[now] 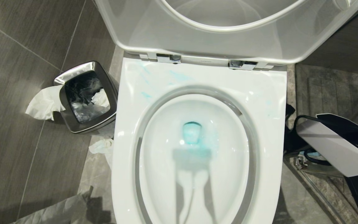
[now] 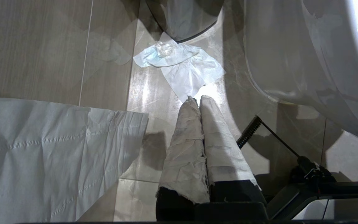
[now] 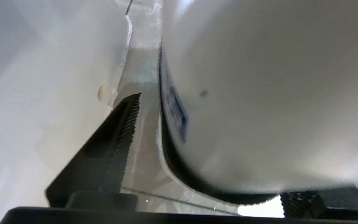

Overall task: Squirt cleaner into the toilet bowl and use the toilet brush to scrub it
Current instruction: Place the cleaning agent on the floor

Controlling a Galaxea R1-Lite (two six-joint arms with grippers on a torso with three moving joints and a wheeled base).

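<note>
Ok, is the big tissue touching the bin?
Touching. The head view shows the tissue draped over the left rim of the bin and hanging down outside it.

A small square steel waste bin (image 1: 85,96) with a black liner is seen on dark grey floor tiles (image 1: 17,62); crumpled white tissue (image 1: 43,105) hangs over its rim, another piece (image 1: 103,147) lies beside it.
</note>
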